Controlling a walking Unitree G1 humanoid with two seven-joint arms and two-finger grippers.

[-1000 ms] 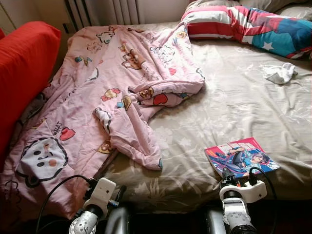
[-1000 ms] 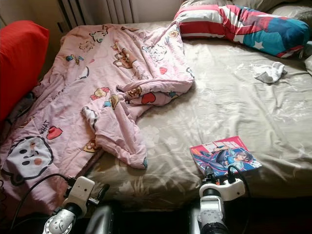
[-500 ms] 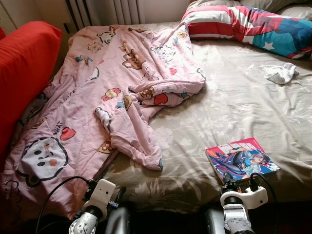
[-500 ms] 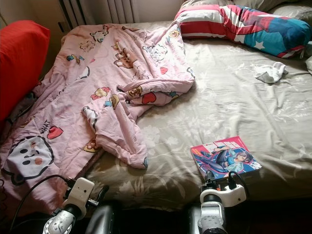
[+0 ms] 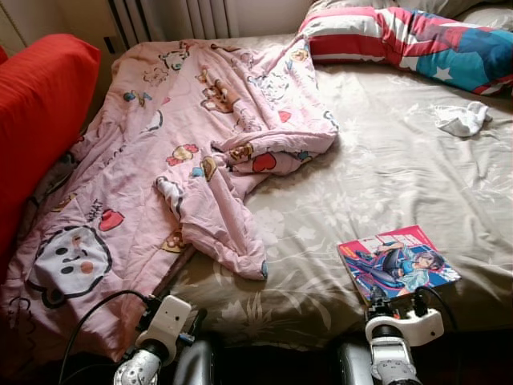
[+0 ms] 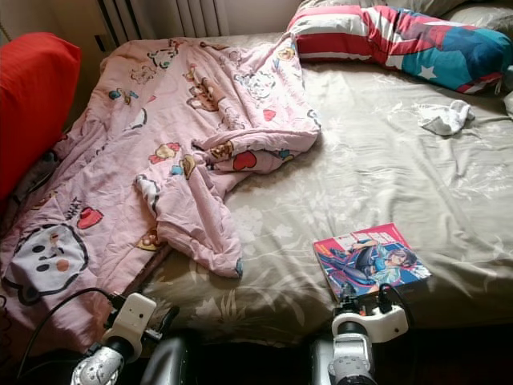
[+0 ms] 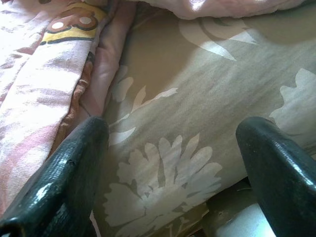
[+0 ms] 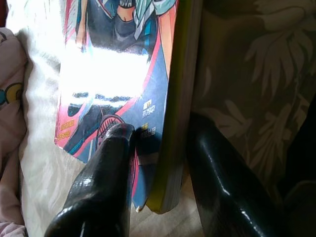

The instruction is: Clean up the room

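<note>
A colourful comic book (image 5: pixel 398 263) lies flat on the beige floral bed sheet (image 5: pixel 385 176), close to the near edge. My right gripper (image 8: pixel 158 143) is at the book's (image 8: pixel 118 59) near corner, open, one finger on the cover and the other beside its yellow-green page edge. Low at the bed's near edge, my left gripper (image 7: pixel 173 133) stands open over bare sheet, next to the hem of the pink cartoon quilt (image 5: pixel 184 152). That quilt lies crumpled across the bed's left half. A white sock (image 5: pixel 462 119) rests at the far right.
A striped red, white and blue pillow (image 5: pixel 401 40) lies at the head of the bed. A red cushion (image 5: pixel 40 120) stands at the left, beside the bed. A grey curtain is behind the quilt.
My right wrist has sunk lower in the eye views, staying at the book's near corner. The book, quilt and sock lie where they were; the left arm is still.
</note>
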